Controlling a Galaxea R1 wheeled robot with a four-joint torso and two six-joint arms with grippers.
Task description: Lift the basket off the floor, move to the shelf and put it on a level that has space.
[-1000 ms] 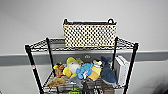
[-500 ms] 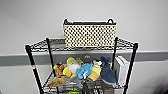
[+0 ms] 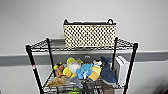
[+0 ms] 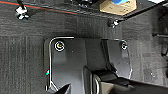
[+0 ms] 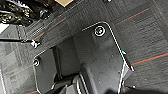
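Note:
The cream woven basket (image 3: 89,34) with its dark rim and two loop handles stands upright on the top wire level (image 3: 50,45) of the black shelf (image 3: 32,63), against the pale wall. It takes up the middle and right of that tier. One tier below lie several colourful plush toys (image 3: 82,70). Both wrist views look down on the dark grey carpet floor (image 4: 22,62) (image 5: 150,37) past the robot's own dark plate. A shelf caster (image 4: 21,12) and lower posts appear in the left wrist view.
A white box (image 3: 122,70) stands on edge at the right end of the toy tier. A brown cardboard box (image 4: 117,6) sits low in the rack. A grey band runs along the wall behind the rack.

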